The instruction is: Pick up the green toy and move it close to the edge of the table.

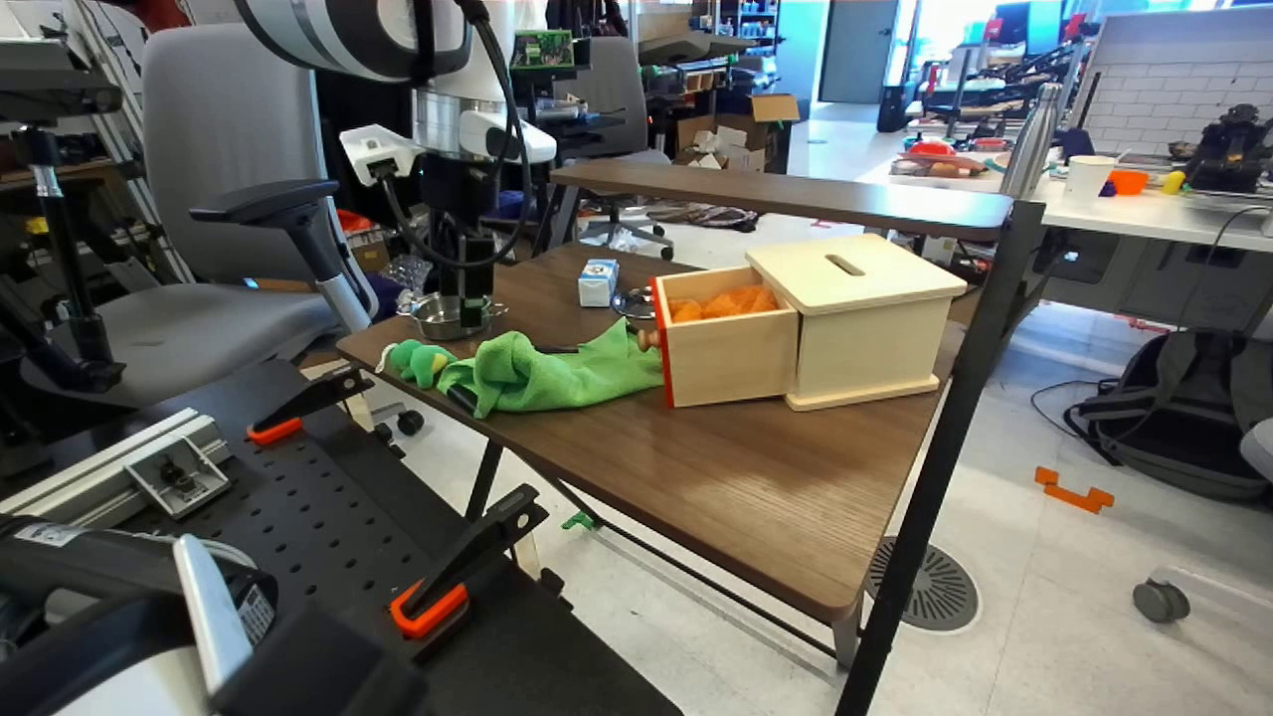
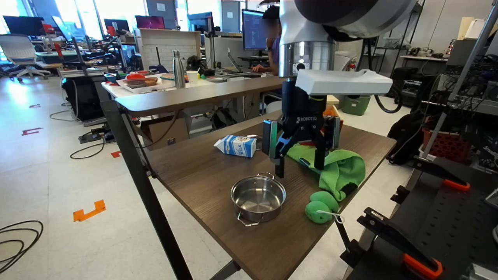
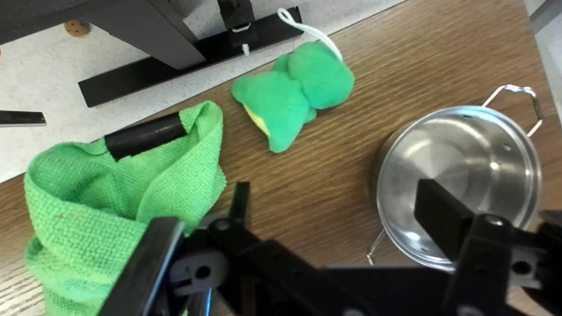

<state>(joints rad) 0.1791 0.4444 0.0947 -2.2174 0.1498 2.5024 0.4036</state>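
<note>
Robotiq gripper [image 3: 336,204], spread wide, holding nothing, hangs at uncertain height above the table [image 3: 303,193], 1 green plush toy [image 3: 287,98] near its edge.

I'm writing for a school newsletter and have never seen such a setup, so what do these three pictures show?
The machine is a single robot arm with a two-fingered gripper at its end, above a table. Two pictures come from cameras standing outside the robot, at different places. The third comes from a camera on its wrist, looking down, so the gripper's black fingers show toward the bottom. On the table are a green toy, near the edge, a green cloth, a metal pot, a milk carton and a wooden box with an open drawer and something orange in it. The gripper is open and holds nothing; the toy rests on the table.
</note>
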